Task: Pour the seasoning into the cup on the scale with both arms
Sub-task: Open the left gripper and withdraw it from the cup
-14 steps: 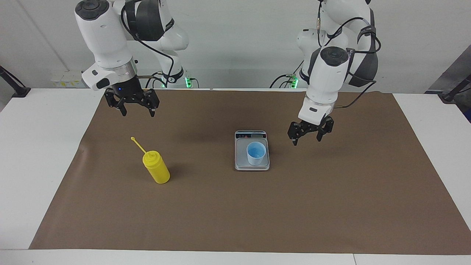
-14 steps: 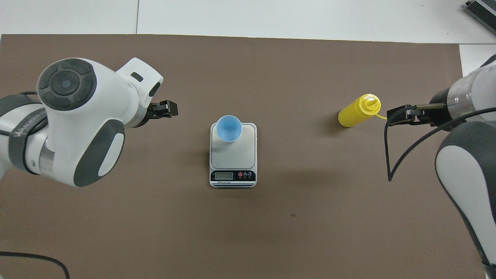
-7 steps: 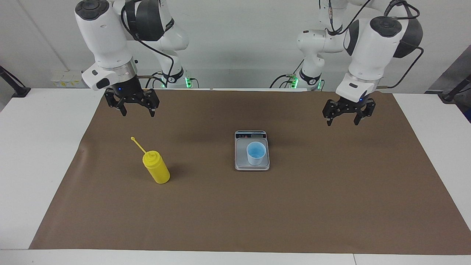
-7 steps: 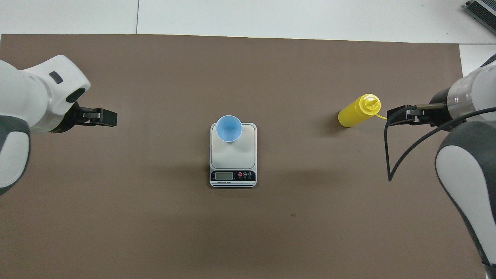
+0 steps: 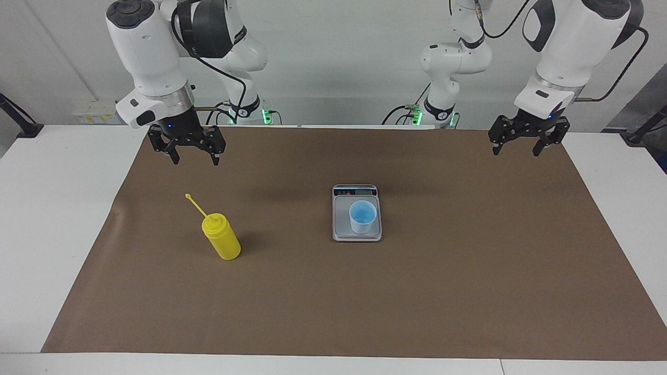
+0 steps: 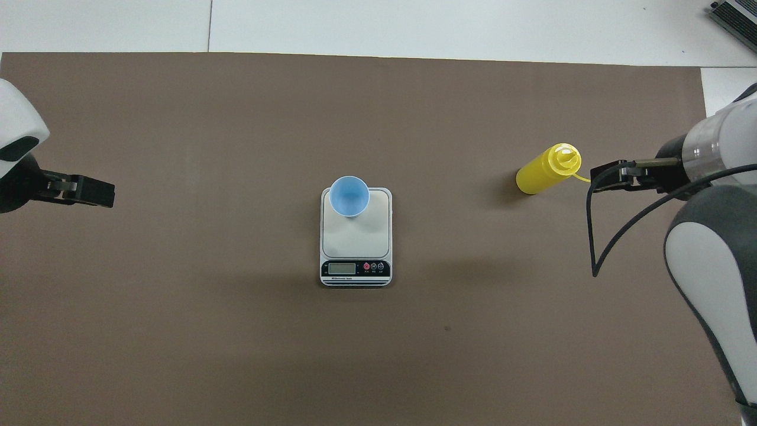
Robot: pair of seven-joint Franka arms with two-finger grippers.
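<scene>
The seasoning, a yellow squeeze bottle (image 5: pixel 221 237) (image 6: pixel 547 168), stands upright on the brown mat toward the right arm's end, its tether strap sticking out. A light blue cup (image 5: pixel 362 216) (image 6: pixel 349 196) sits on the scale (image 5: pixel 341 221) (image 6: pixel 355 236) at the middle of the table, at the platform edge farther from the robots. My right gripper (image 5: pixel 195 160) (image 6: pixel 597 177) hangs open and empty over the mat, apart from the bottle. Raised over the mat's corner at the left arm's end, my left gripper (image 5: pixel 515 153) (image 6: pixel 103 194) is open and holds nothing.
A brown mat (image 5: pixel 333 302) (image 6: pixel 236 331) covers most of the white table (image 5: pixel 57 208), with bare white margins at both ends. The scale's dark display strip (image 6: pixel 355 269) faces the robots.
My left arm has swung up and away from beside the scale toward its own end of the table. The right arm, bottle, cup and scale have not moved.
</scene>
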